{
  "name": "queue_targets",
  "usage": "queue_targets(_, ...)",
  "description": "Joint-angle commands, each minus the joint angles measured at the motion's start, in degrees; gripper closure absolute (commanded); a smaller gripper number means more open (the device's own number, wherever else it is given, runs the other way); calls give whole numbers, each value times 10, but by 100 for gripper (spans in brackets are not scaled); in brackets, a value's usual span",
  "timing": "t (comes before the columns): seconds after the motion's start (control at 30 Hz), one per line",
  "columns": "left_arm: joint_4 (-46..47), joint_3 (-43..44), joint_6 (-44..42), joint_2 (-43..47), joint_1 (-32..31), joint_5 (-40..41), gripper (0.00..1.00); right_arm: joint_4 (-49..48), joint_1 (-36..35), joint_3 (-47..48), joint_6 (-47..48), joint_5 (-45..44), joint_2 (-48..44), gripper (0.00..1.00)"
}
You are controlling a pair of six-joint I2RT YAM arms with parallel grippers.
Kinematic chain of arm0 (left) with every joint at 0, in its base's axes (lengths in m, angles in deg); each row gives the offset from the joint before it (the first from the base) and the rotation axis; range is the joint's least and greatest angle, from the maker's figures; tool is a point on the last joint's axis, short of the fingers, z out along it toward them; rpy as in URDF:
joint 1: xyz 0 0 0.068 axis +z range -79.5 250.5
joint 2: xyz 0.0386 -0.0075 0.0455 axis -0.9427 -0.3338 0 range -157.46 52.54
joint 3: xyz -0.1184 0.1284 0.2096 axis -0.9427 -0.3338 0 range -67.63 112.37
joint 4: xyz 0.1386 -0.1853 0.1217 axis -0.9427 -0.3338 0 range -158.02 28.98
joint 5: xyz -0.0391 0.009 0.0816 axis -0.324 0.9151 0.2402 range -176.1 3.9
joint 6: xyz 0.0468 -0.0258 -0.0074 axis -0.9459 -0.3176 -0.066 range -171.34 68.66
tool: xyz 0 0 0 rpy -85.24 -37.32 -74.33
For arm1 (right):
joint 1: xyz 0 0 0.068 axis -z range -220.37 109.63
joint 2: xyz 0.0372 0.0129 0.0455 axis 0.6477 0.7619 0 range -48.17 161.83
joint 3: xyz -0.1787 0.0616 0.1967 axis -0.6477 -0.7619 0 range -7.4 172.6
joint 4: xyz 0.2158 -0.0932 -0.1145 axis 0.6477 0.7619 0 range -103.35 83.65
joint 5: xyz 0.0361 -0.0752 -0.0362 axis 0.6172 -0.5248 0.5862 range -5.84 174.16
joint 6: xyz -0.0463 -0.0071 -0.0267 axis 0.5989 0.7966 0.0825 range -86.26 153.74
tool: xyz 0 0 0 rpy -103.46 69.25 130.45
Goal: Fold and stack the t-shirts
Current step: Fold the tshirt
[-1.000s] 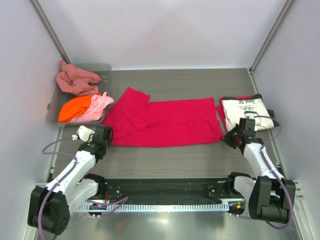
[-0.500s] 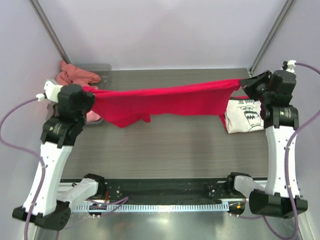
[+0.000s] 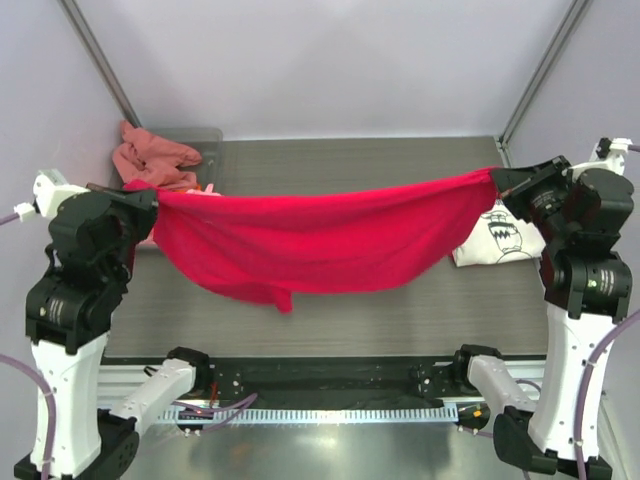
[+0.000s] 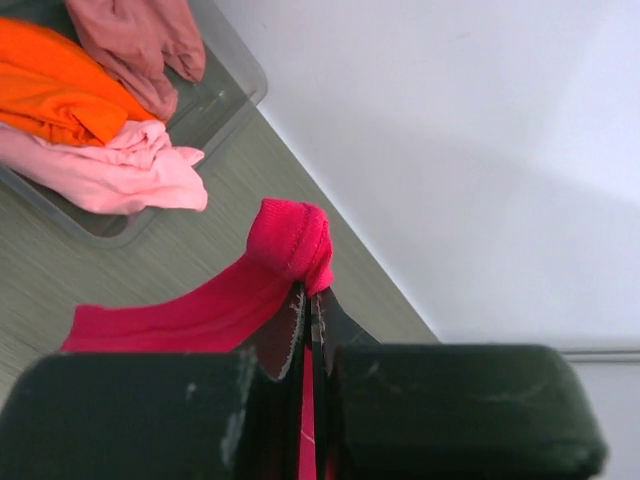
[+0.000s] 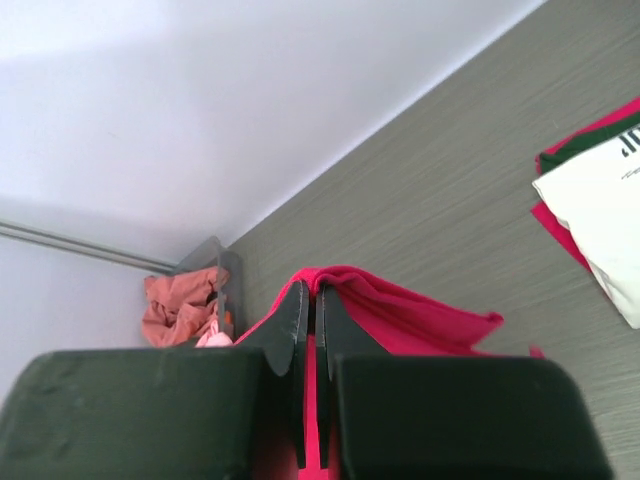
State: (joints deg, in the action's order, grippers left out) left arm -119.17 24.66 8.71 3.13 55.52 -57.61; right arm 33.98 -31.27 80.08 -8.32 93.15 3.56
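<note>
A crimson-red t-shirt [image 3: 310,240] hangs in the air, stretched between both raised arms and sagging in the middle. My left gripper [image 3: 150,197] is shut on its left end, seen bunched at the fingertips [image 4: 300,245]. My right gripper [image 3: 497,180] is shut on its right end [image 5: 380,300]. A folded cream t-shirt with dark print [image 3: 500,235] lies at the right on other folded cloth [image 5: 560,215]. Salmon-pink [image 3: 150,160], orange [image 4: 60,90] and light pink [image 4: 110,170] t-shirts lie in the bin.
A clear grey plastic bin [image 4: 225,95] stands at the back left by the wall. The grey wood-grain table [image 3: 350,310] lies under the hanging shirt. White walls close in the back and sides. Both arm bases sit on the rail at the near edge.
Both arms have lifted the red t-shirt off the table and spread outward; it now hangs taut between them, nearer and lower-sagging than half a second ago.
</note>
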Motion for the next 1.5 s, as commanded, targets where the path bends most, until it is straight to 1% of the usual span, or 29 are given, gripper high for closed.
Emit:
queue_targets(0.0, -1, 18, -24, -59, 3, 39, 100, -22, 1, -26, -11, 15, 43, 99)
queue_targets(0.1, 22, 43, -30, -116, 3, 61, 100, -64, 1, -51, -23, 40, 93, 99)
queue_targets(0.2, 40, 106, -41, -200, 10, 54, 100, -87, 2, -26, -30, 46, 162, 99)
queue_targets(0.27, 45, 147, -41, -242, 28, 34, 100, -98, 1, 22, -35, 53, 194, 99)
queue_targets(0.3, 48, 196, -39, -289, 40, 19, 100, -99, 2, 43, -43, 57, 231, 99)
queue_targets(0.33, 49, 223, -35, -312, 48, -10, 100, -100, 1, 88, -48, 63, 250, 99)
queue_targets(0.4, 51, 286, -35, -377, 65, -33, 100, -101, 2, 138, -56, 85, 291, 99)
queue_targets(0.47, 56, 409, -42, -444, 87, -68, 100, -100, 2, 234, -78, 102, 364, 99)
queue_targets(0.57, 82, 402, -44, -456, 94, -85, 100, -101, 1, 251, -79, 103, 385, 99)
queue_targets(0.6, 113, 380, -44, -444, 97, -86, 100, -101, 2, 241, -78, 101, 389, 99)
queue_targets(0.63, 139, 301, -48, -430, 97, -89, 100, -105, 2, 229, -70, 101, 392, 99)
queue_targets(0.67, 169, 254, -49, -415, 97, -90, 100, -111, 2, 212, -65, 102, 392, 99)
queue_targets(0.7, 232, 204, -43, -399, 97, -90, 100, -120, 2, 163, -63, 103, 391, 99)
queue_targets(0.73, 267, 142, -40, -361, 97, -90, 100, -143, 2, 133, -59, 103, 388, 99)
queue_targets(0.77, 298, 38, -34, -344, 98, -92, 100, -156, 1, 100, -56, 103, 379, 99)
queue_targets(0.8, 356, -19, -28, -325, 97, -92, 100, -169, 2, 36, -53, 100, 375, 99)
queue_targets(0.83, 379, -66, -16, -299, 98, -95, 100, -196, 3, 4, -52, 97, 371, 99)
queue_targets(0.87, 398, -149, -10, -285, 97, -96, 100, -210, 5, -29, -49, 97, 363, 99)
queue_targets(0.9, 420, -183, -4, -276, 98, -97, 100, -224, 6, -90, -47, 98, 359, 99)
queue_targets(0.93, 424, -212, 4, -268, 97, -97, 100, -251, 7, -120, -45, 99, 356, 99)
queue_targets(0.97, 429, -271, 8, -250, 97, -97, 100, -262, 8, -147, -42, 98, 351, 99)
queue_targets(1.0, 442, -299, 11, -241, 97, -102, 100, -275, 9, -199, -35, 97, 343, 99)
queue_targets(1.07, 452, -357, 27, -214, 97, -101, 100, -298, 8, -248, -28, 96, 334, 99)
queue_targets(1.1, 468, -416, 32, -203, 97, -103, 100, -308, 8, -298, -23, 97, 320, 99)
queue_targets(1.17, 476, -467, 57, -183, 98, -101, 100, -337, 10, -345, -21, 90, 306, 99)
queue_targets(1.2, 495, -524, 60, -156, 97, -103, 100, -348, 9, -383, -16, 84, 293, 99)
queue_targets(1.33, 518, -635, 60, -77, 97, -109, 100, -349, 10, -453, 4, 66, 256, 99)
queue_targets(1.4, 506, -670, 54, -41, 97, -112, 100, -349, 11, -499, 6, 53, 232, 99)
queue_targets(1.47, 484, -713, 53, 24, 97, -100, 100, -349, 10, -529, 8, 31, 185, 99)
